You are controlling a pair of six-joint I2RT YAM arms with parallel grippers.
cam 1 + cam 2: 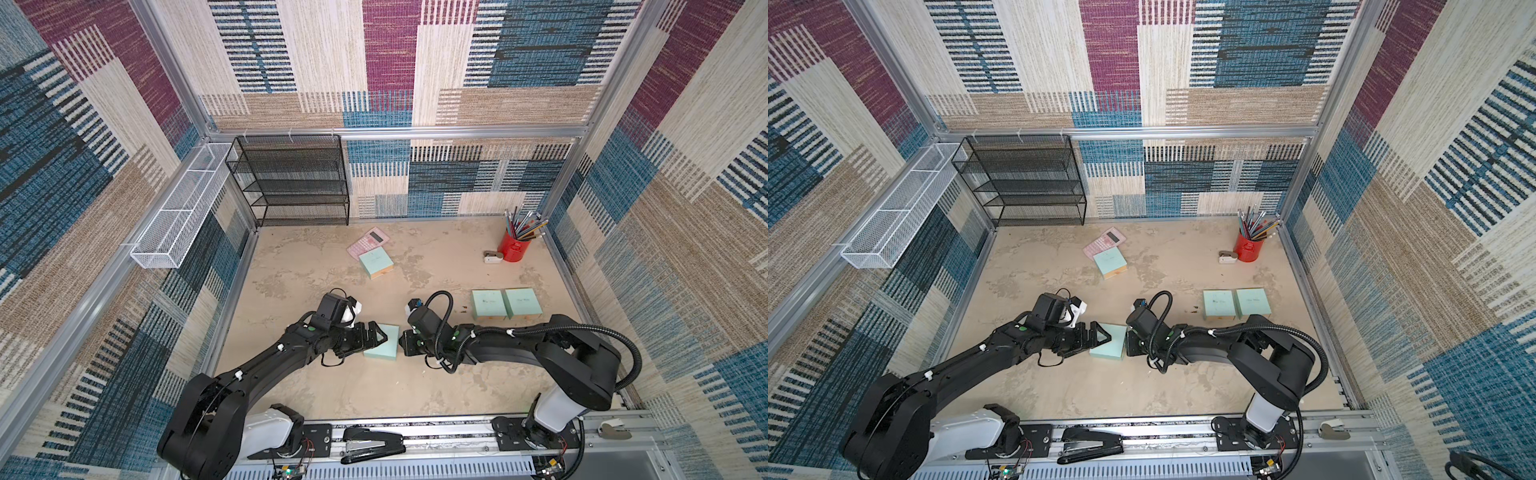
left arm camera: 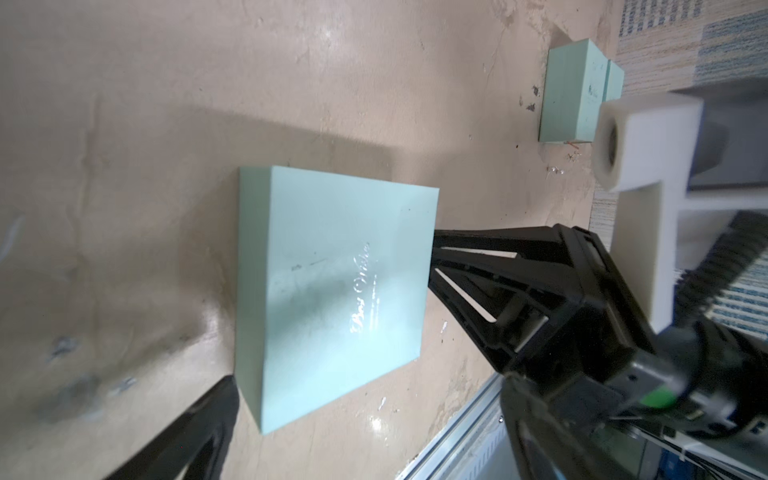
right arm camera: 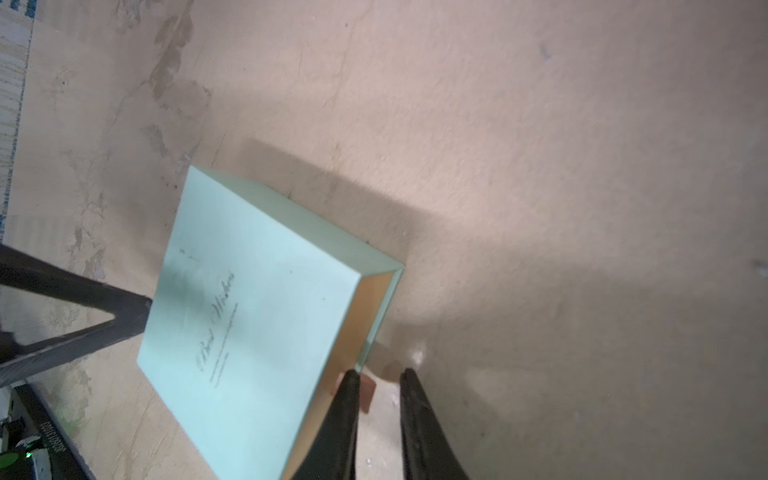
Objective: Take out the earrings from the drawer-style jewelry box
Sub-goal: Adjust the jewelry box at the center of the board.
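Where the two arms meet, one mint-green jewelry box [image 1: 384, 347] lies flat on the floor [image 1: 332, 395], and everything else is placed from it. Far left of it and behind, one white wire basket [image 1: 174, 224] hangs on the side wall, with one black mesh shelf [image 1: 291, 183] next to it. Just left of the box, the left gripper [image 1: 372, 343] stands wide open, one fingertip against the box's edge. Behind the box lie one pink calculator [image 1: 368, 241] and a second mint box [image 1: 376, 264], touching each other. In front of it, one black stapler [image 1: 372, 446] sits on the rail. Just right of the box, the right gripper [image 3: 381, 372] has its jaws narrowly parted with nothing clamped; one reddish pull tab [image 3: 368, 392] rests against one finger at the box's tan drawer end. Right of the box and behind sit two more mint boxes [image 1: 489, 303] side by side, making four in all. The earrings [image 2: 557, 169], a few tiny glints too small to count surely, lie loose on the floor just beside that pair. Far right and behind stands one red pencil cup [image 1: 514, 249]. Stained beige covers the floor, and patchwork carpet covers the walls [image 1: 457, 83].
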